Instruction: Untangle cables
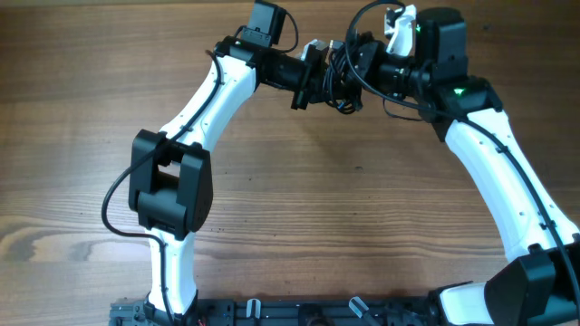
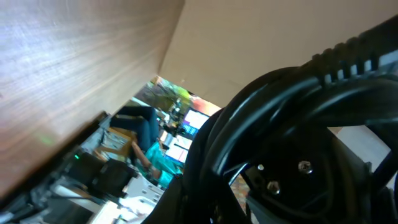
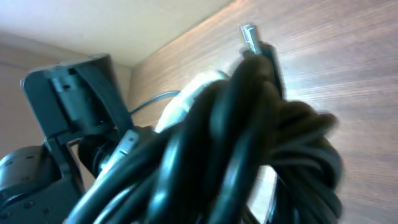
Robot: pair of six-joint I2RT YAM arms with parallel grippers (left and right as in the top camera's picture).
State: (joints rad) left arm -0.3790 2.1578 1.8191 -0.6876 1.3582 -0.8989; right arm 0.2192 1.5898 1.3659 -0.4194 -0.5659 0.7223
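The cables (image 1: 341, 83) form one tangled black bundle at the far middle of the table, held between my two grippers. My left gripper (image 1: 319, 80) reaches in from the left and is shut on the bundle. From the right, my right gripper (image 1: 356, 65) is shut on the same bundle. In the left wrist view the cables (image 2: 280, 118) fill the right half, right up against the camera and hiding the fingers. The right wrist view shows thick loops of the cables (image 3: 249, 149) covering the jaws, with a small metal plug end (image 3: 249, 35) sticking up.
The wooden table (image 1: 299, 208) lies under both arms. A black rail with the arm bases (image 1: 299, 313) runs along the near edge. The left arm's elbow block (image 1: 170, 181) stands at mid-left with a thin wire looping out beside it.
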